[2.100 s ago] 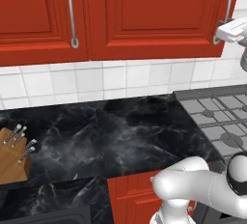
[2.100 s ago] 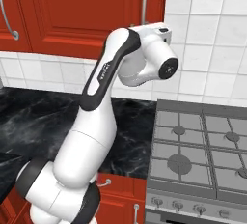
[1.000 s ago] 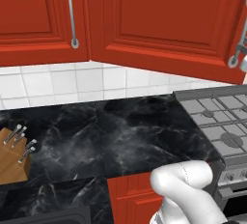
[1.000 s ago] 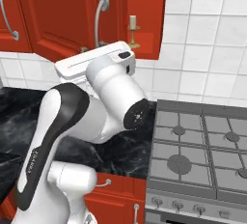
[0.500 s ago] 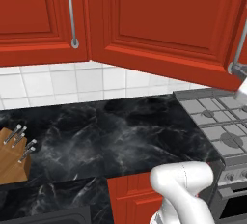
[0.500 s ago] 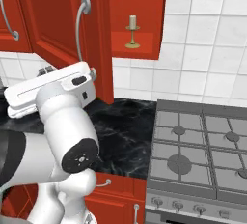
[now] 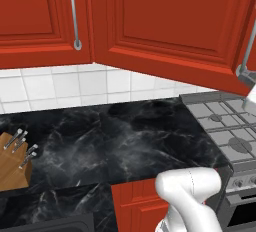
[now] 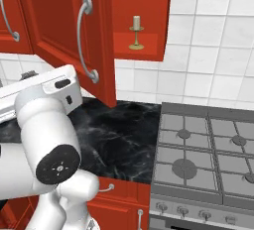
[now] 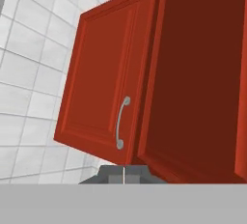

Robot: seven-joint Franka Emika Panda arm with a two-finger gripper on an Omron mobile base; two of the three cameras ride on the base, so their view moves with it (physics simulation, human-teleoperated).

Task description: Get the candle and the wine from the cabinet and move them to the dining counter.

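The red cabinet [image 8: 141, 45] has its right-hand door [image 8: 59, 30] swung wide open, curved silver handle [image 8: 84, 40] facing out. On the open shelf stands the candle [image 8: 136, 33], a cream stub in a small brass holder, upright and alone. The wine and the dining counter are out of view. My gripper [image 9: 123, 175] is shut with nothing between its tips and faces the cabinet doors from below. In the left base view my hand [image 7: 247, 83] sits at the right edge, just under the lower end of the open door's handle [image 7: 247, 46].
Below the cabinet a black marble worktop [image 7: 125, 146] meets a white-tile backsplash. A wooden knife block [image 7: 12, 166] stands at its left end and a grey gas stove [image 8: 203, 154] on the right. My white arm [image 8: 44, 140] is folded low in front of the open door.
The cabinet door has swung from closed to wide open, uncovering the candle. My arm has swept back with it toward the base, and the gripper has gone from open to shut.
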